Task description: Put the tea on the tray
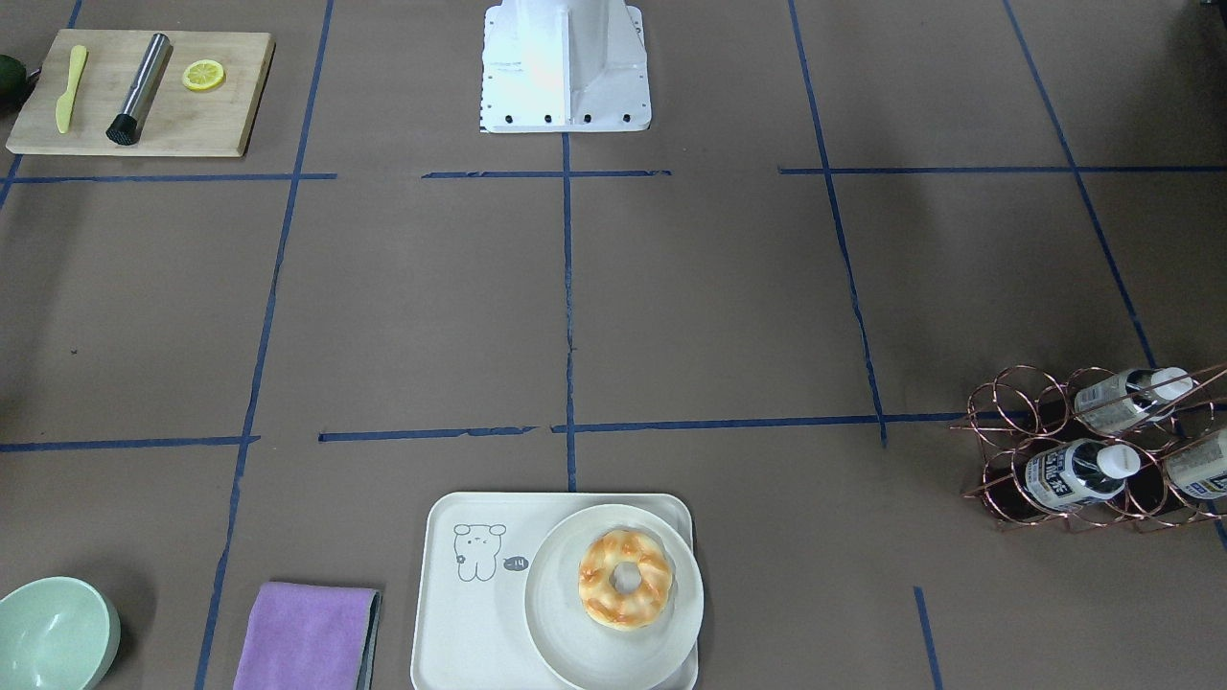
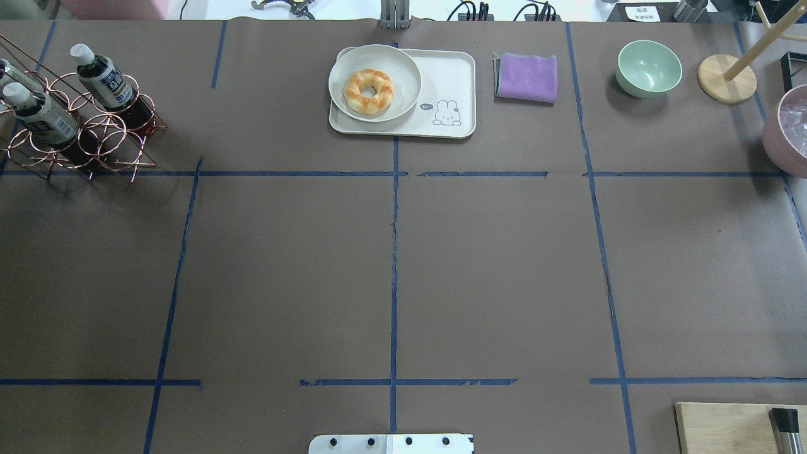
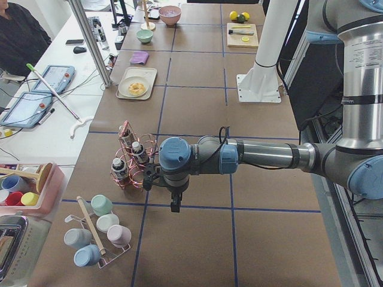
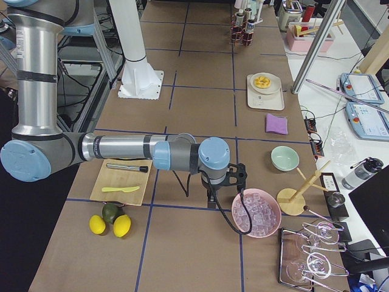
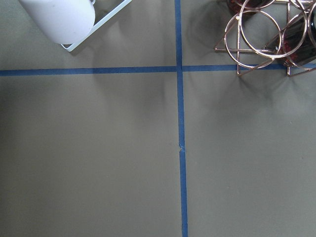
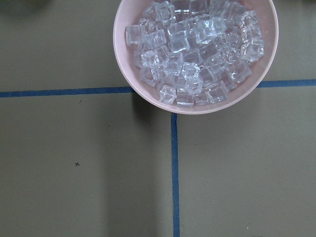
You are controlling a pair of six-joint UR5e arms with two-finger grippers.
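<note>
Exterior left view: the left gripper (image 3: 175,205) hangs over bare table; its opening cannot be told. Just beyond, the tea (image 2: 107,82) leans cap-up in the rack (image 2: 101,142), so the left arm is nearer. The tray (image 2: 451,69) lies well beyond. The right gripper (image 4: 211,198), opening likewise unclear, hovers by the ice bowl (image 2: 777,142).

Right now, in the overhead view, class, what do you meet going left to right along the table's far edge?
Copper wire rack → tray → purple cloth → green bowl → round wooden base → pink bowl.
</note>
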